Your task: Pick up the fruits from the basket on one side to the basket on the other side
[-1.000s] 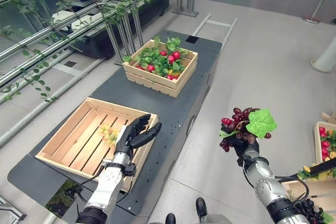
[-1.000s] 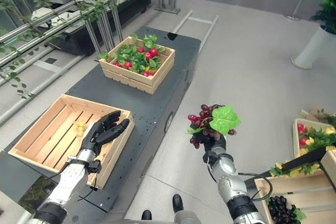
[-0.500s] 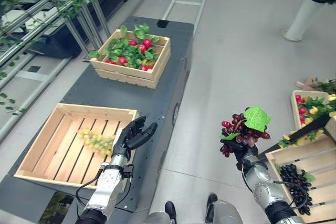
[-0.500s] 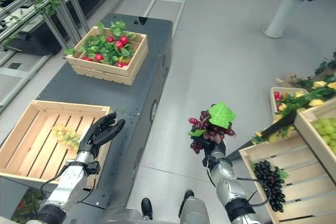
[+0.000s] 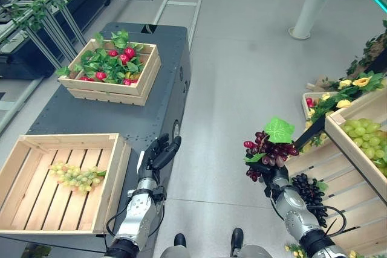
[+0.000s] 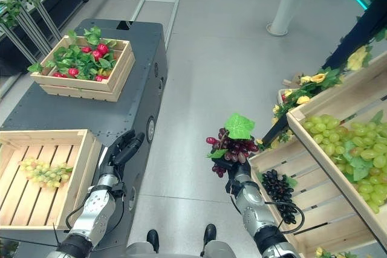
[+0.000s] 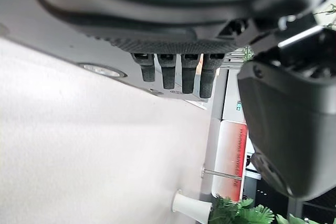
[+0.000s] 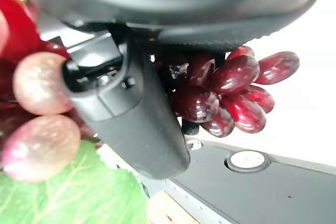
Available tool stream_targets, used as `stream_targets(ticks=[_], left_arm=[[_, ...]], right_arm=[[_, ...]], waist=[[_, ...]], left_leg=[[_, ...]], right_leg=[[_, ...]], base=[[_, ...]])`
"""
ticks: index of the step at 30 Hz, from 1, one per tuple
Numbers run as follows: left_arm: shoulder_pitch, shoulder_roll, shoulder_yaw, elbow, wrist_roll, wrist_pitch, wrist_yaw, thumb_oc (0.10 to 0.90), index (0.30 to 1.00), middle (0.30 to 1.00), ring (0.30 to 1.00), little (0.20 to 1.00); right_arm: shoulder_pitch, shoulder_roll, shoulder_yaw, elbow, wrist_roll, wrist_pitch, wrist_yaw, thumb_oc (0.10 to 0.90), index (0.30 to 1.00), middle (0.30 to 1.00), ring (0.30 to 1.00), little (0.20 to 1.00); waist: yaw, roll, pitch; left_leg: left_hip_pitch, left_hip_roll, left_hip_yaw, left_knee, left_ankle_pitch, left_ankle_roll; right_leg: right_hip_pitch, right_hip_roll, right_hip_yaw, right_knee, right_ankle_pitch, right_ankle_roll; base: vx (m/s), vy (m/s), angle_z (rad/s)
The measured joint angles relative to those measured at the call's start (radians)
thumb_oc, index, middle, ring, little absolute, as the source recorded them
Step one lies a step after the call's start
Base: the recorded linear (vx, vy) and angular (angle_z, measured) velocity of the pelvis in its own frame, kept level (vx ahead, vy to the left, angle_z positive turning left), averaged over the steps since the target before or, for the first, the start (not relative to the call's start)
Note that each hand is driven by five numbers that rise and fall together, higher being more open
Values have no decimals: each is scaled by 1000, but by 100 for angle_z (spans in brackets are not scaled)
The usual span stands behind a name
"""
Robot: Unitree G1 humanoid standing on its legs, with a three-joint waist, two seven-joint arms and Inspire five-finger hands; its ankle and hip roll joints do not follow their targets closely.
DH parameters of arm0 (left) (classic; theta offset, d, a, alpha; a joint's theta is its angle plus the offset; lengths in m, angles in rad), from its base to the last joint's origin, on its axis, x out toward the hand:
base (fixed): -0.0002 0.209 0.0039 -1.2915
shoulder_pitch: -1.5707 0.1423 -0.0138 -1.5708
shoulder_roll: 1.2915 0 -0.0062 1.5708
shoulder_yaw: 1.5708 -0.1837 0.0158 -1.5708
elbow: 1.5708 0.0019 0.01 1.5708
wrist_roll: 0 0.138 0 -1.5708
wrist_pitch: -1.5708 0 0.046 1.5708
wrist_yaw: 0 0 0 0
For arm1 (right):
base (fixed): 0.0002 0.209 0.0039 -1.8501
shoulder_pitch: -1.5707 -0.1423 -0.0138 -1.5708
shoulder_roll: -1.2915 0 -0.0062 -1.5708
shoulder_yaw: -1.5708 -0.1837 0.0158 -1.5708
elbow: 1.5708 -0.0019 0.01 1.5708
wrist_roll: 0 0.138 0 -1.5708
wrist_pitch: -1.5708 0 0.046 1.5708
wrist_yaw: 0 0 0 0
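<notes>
The right hand point(image 5: 275, 176) is curled round a red grape bunch point(image 5: 269, 152), held above it at 12 o'clock over the floor. The left hand point(image 5: 158, 155), fingers straight, holds nothing.

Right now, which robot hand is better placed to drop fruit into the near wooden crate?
Right. The right robot hand already grips the red grape bunch; the left robot hand hangs open beside the near wooden crate, holding nothing.
</notes>
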Motion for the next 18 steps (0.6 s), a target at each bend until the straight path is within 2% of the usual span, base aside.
stream_targets(ticks=[4, 5, 6, 7, 9, 14, 15, 16, 18], left_arm=[[31, 4, 2, 0, -2, 0, 3, 800, 900, 900, 900, 900], [42, 2, 1, 2, -4, 0, 8, 800, 900, 900, 900, 900], [51, 1, -3, 2, -7, 0, 11, 800, 900, 900, 900, 900], [54, -1, -7, 6, -18, 0, 13, 800, 900, 900, 900, 900], [51, -2, -7, 6, -21, -3, 14, 800, 900, 900, 900, 900], [23, 3, -38, 7, -36, -36, 45, 800, 900, 900, 900, 900], [-1, 2, -63, 8, -41, -53, 62, 800, 900, 900, 900, 900], [-44, 2, -82, 12, -41, -79, 76, 800, 900, 900, 900, 900], [-100, 1, -102, 14, -41, -96, 94, 800, 900, 900, 900, 900]], right_arm=[[49, 31, 11, 12, -1, 0, 0, 400, 300, 300, 300, 300], [49, 35, 11, 15, -1, 0, -1, 400, 300, 300, 300, 300], [48, 34, 11, 15, -2, -2, -1, 400, 300, 300, 300, 300], [45, 34, 8, 15, -2, -13, -1, 400, 300, 300, 300, 300], [46, 34, 7, 18, -1, -27, -9, 400, 300, 300, 300, 300], [36, 37, 2, 41, 2, -88, -42, 400, 300, 300, 300, 300], [8, 35, 2, 73, 2, -101, -50, 400, 300, 300, 300, 300], [-46, 28, -4, 102, 4, -105, -60, 400, 300, 300, 300, 300], [-103, 24, -6, 124, 11, -112, -74, 400, 300, 300, 300, 300]], waist=[[5, 1, -1], [16, 5, -2], [24, 13, -6], [22, 25, -8], [-1, 31, -12], [-15, 41, -3], [-20, 46, 11], [-24, 54, 52], [-36, 64, 99]], left_leg=[[-6, -5, -18, 30, -15, 1], [-17, -11, -85, 63, -45, 15], [-16, -19, -124, 65, -59, 24], [-15, -28, -139, 62, -64, 17], [-18, -37, -114, 44, -56, 26], [-109, -63, -80, 92, -52, 31], [-150, -68, -78, 128, -61, 35], [-192, -74, -74, 167, -70, 39], [-253, -76, -73, 240, -91, 40]], right_leg=[[-18, -1, 41, 3, -2, -6], [-25, -1, 72, 9, 1, -8], [-28, -2, 86, 7, 9, -8], [-34, -6, 101, 8, 15, -2], [-51, -28, 91, 21, 20, 8], [-174, -55, 97, 83, 29, 21], [-217, -61, 96, 111, 33, 22], [-255, -70, 95, 137, 32, 21], [-312, -77, 92, 198, 30, 15]], base=[[48, -1, -23], [6, 67, -62], [13, 82, -74], [21, 111, -51], [-25, 155, -33], [-217, 98, -21], [-275, 68, -9], [-258, 60, -7], [-154, 34, -8]])
